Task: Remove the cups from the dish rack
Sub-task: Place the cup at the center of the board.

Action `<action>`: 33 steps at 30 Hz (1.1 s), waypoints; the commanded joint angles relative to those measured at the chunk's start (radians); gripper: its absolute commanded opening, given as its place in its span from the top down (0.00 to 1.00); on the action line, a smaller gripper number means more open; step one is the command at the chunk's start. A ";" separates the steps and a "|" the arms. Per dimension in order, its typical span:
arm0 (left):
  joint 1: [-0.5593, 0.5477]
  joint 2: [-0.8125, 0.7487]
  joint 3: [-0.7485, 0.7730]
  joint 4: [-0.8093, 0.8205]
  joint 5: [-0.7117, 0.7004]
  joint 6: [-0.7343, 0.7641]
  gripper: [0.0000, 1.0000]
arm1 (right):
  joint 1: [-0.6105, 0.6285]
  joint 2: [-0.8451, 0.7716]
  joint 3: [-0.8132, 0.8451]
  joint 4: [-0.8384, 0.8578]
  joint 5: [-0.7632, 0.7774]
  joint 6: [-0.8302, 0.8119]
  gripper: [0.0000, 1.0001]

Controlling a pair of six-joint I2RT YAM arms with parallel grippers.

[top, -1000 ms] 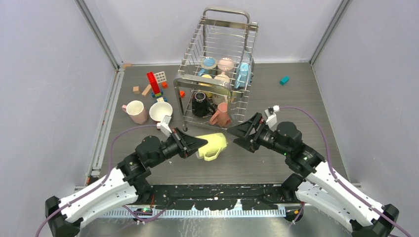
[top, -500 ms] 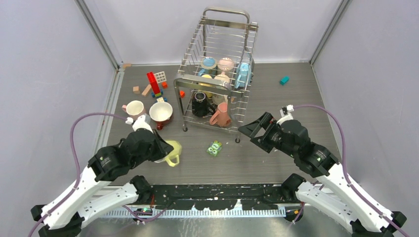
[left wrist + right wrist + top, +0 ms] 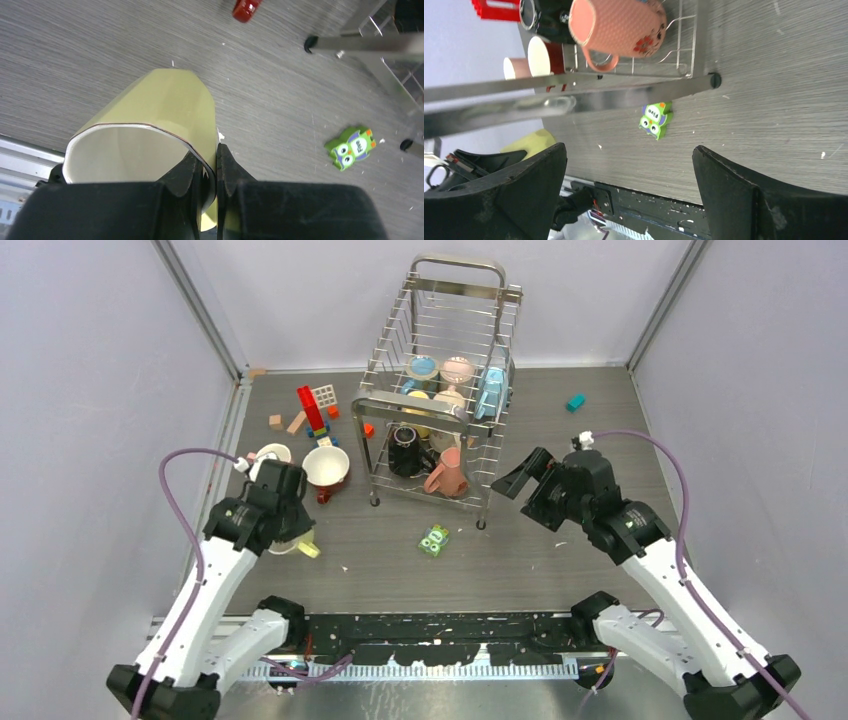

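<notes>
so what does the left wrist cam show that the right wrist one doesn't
Left wrist only: the left gripper shut on the yellow mug's rim, one finger inside, one outside.
Right wrist only: the salmon mug in the rack, and the right gripper open, holding nothing.
Both: the owl packet on the table, a rack foot, and part of the yellow mug.
</notes>
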 commanded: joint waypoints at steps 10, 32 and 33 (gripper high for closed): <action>0.384 0.304 -0.011 0.338 0.202 0.207 1.00 | -0.319 0.059 0.025 0.014 -0.326 -0.122 0.00; 0.465 0.582 0.144 0.379 0.201 0.288 0.98 | -0.330 0.106 0.048 0.069 -0.365 -0.111 0.00; 0.464 0.585 0.142 0.381 0.205 0.290 0.96 | -0.329 0.107 0.048 0.069 -0.365 -0.111 0.00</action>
